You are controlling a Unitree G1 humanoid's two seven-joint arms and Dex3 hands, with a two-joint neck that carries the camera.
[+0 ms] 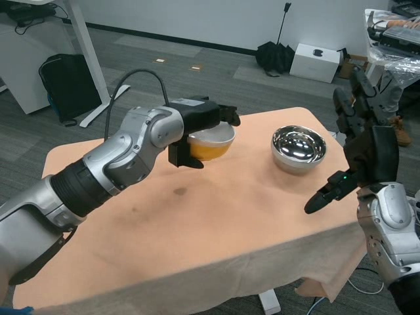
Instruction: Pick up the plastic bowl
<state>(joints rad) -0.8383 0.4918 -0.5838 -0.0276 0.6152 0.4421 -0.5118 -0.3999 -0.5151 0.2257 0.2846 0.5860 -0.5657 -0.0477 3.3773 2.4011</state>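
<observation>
Head view, left hand (197, 128) gripping orange plastic bowl (213, 142), right hand (357, 147) spread, empty, steel bowl (298, 147) empty

even, bright indoor light, sharp focus, glare inside the steel bowl (298, 146), soft shadows on the table (216, 216).

Glossy plastic bowl (211, 142), mirror-polished metal bowl (298, 146)

2 bowls: 1 plastic bowl (211, 142), 1 steel bowl (299, 148); 2 hands: left hand (200, 128), right hand (363, 152); 1 table (216, 223)
</observation>
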